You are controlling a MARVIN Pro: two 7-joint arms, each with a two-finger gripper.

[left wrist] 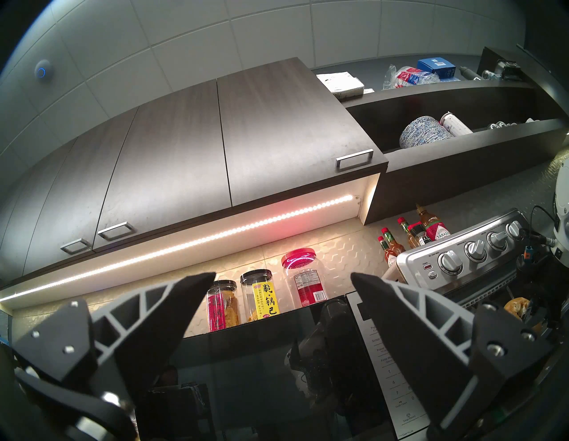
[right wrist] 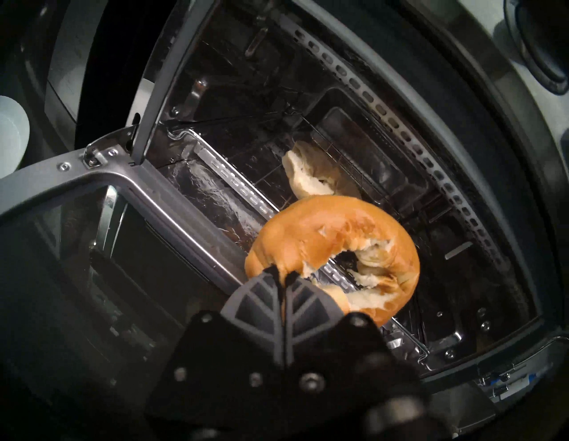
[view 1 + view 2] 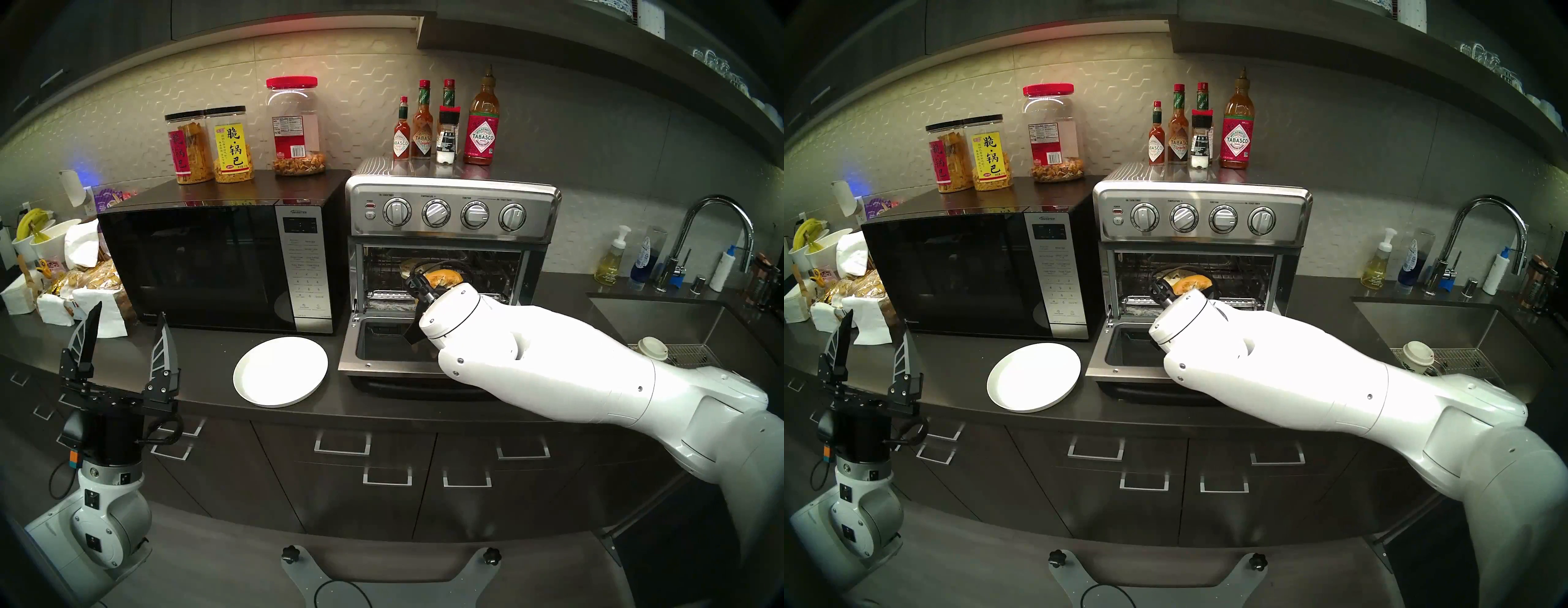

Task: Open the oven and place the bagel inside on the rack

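Right gripper pinches the golden bagel inside the open oven; left gripper gapes above the dark desk.

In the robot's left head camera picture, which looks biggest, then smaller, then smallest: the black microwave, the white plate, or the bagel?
1. The black microwave, by far.
2. The white plate.
3. The bagel, partly hidden by the right gripper and farther back, so it looks extra small.
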